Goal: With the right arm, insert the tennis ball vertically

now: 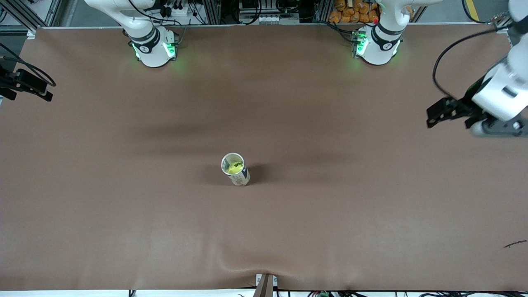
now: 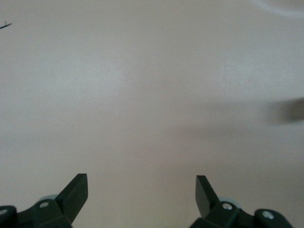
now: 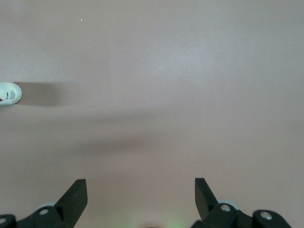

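A white tube can (image 1: 236,169) stands upright and open-topped in the middle of the brown table. A yellow-green tennis ball (image 1: 235,166) sits inside it. The can's side also shows at the edge of the right wrist view (image 3: 9,93). My right gripper (image 1: 39,88) is open and empty, raised over the right arm's end of the table, well away from the can; its jaws stand wide apart in the right wrist view (image 3: 141,190). My left gripper (image 1: 433,116) is open and empty over the left arm's end of the table, over bare cloth in the left wrist view (image 2: 141,187).
The brown cloth (image 1: 330,214) has a wrinkle at its edge nearest the front camera, above a small bracket (image 1: 266,284). A small dark scrap (image 1: 515,244) lies near that edge at the left arm's end. Both arm bases (image 1: 154,49) (image 1: 376,47) stand along the table's farthest edge.
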`<state>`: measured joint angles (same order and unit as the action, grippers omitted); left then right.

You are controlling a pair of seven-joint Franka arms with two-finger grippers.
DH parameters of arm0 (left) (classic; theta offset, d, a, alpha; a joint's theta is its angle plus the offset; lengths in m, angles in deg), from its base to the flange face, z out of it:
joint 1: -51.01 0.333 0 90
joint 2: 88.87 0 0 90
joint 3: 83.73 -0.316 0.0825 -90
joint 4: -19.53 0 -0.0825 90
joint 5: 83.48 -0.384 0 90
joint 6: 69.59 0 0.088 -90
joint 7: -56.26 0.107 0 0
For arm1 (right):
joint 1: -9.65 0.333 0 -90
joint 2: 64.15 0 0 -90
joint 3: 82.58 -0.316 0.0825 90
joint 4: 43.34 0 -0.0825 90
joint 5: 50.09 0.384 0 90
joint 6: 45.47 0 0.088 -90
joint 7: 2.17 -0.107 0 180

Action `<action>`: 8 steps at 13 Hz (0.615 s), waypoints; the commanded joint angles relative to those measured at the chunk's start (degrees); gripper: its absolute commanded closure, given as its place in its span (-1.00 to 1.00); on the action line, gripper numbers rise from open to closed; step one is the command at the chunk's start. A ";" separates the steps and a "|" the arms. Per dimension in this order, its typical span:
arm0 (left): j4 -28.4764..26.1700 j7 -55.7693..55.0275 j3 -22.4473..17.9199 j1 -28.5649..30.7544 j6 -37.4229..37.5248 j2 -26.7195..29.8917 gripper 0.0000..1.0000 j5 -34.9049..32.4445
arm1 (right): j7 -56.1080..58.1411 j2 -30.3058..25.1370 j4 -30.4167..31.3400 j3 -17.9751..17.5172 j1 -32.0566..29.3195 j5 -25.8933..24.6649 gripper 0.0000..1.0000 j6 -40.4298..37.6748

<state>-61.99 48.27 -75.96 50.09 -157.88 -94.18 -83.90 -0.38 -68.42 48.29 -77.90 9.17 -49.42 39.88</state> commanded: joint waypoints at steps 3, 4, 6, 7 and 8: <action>-2.50 0.34 -3.19 0.83 4.18 5.40 -1.00 0.60 | 0.68 0.57 -1.02 -0.80 -0.92 -1.02 -1.00 -0.53; -2.59 0.43 -3.90 0.74 4.71 5.58 -1.00 0.51 | 0.68 0.66 -1.02 -0.89 -0.83 -1.02 -1.00 -0.45; -2.33 0.86 -4.00 0.74 4.98 4.88 -1.00 -0.88 | 0.68 0.66 -1.02 -0.89 -0.83 -1.02 -1.00 -0.36; -2.41 0.35 -3.65 0.83 5.76 4.88 -1.00 -1.24 | 0.68 0.66 -1.02 -0.89 -0.83 -1.02 -1.00 -0.36; -2.41 -0.01 -3.38 0.92 6.55 4.79 -1.00 -1.33 | 0.68 0.66 -1.02 -0.80 -0.92 -1.02 -1.00 -0.36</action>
<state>-63.67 48.47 -79.93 50.93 -152.64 -89.99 -84.12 -0.38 -68.17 48.29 -78.00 9.17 -49.42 39.88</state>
